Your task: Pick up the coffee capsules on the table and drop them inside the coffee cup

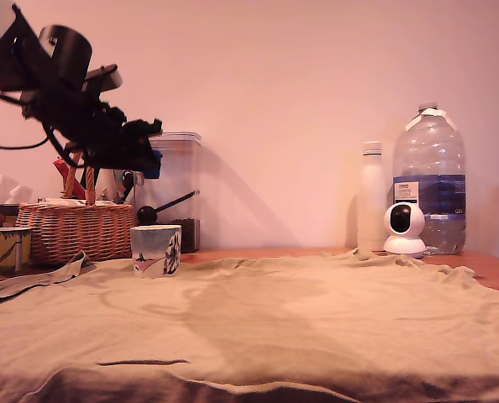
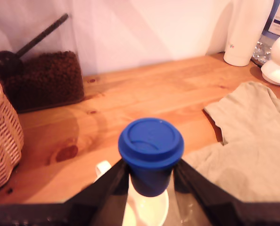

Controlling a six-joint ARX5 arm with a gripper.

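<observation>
I clenched my gripper (image 2: 151, 181) on the blue capsule (image 2: 151, 153), poised at twelve o'clock above the cup (image 1: 156, 249) for the drop.

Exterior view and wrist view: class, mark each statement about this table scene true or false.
1. The jaws grip the dark blue tapered capsule. True.
2. That capsule lies inside the short whitish printed cup. False: it is held above the cup.
3. In the exterior view, the woven wicker basket stands left of the cup. True.
4. The clear plastic container holds rice. False: it holds dark coffee beans.
</observation>
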